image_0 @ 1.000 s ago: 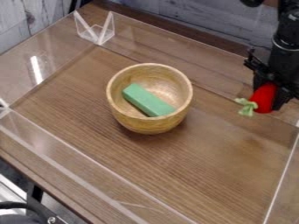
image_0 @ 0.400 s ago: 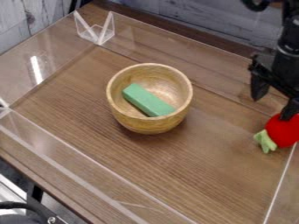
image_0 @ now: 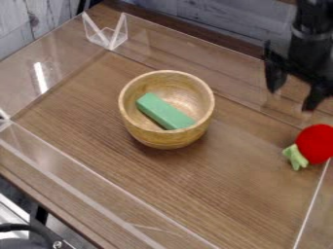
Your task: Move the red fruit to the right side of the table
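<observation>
The table [image_0: 196, 195] is a brown wood-grain top fenced by clear plastic walls [image_0: 53, 68] on all sides, so anything moving low across it is hemmed in at every edge. Most of the surface lies bare: a broad stretch in front of and to the left of the wooden bowl [image_0: 166, 109], and a narrower strip between the bowl and the right wall. The bowl sits near the middle, upright, with a green block [image_0: 164, 111] lying slantwise inside it. The black gripper [image_0: 295, 89] hangs over the right rear part of the table, pointing steeply down, its two fingers spread wide apart with nothing between them. The red fruit [image_0: 313, 144] lies on the table at the far right, close against the right wall, below the gripper in the picture and clear of it. It rests on its side, its long axis roughly level, with the green leafy top pointing left toward the bowl.
</observation>
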Available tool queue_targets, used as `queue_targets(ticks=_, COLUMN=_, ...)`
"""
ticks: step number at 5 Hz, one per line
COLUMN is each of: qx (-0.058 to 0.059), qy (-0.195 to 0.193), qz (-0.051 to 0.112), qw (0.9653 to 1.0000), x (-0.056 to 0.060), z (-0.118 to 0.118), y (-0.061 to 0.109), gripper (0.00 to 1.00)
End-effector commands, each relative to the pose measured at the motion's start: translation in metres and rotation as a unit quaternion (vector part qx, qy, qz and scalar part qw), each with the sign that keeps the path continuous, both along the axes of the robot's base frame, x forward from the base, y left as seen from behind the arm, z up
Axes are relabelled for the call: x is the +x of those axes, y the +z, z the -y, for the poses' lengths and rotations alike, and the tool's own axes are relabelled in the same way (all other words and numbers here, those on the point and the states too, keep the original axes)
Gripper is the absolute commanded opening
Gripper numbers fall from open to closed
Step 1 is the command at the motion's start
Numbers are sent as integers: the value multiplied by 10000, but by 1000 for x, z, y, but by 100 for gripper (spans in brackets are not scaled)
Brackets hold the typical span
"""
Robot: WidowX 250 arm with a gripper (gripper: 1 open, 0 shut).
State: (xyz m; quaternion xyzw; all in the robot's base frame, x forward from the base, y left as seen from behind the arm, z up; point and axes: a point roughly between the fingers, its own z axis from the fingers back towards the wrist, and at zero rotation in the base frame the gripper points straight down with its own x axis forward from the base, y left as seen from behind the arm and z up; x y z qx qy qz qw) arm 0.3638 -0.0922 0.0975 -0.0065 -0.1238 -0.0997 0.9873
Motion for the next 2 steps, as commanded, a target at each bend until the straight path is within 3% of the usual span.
queue_targets(ticks=1, qx=-185, qy=62, qz=556, qw=9983, x=9, z=-9, y=56, gripper=100)
queue_targets(ticks=2, qx=-252, qy=209, qz=627, qw=9975, x=3, z=-12, y=64, gripper=100)
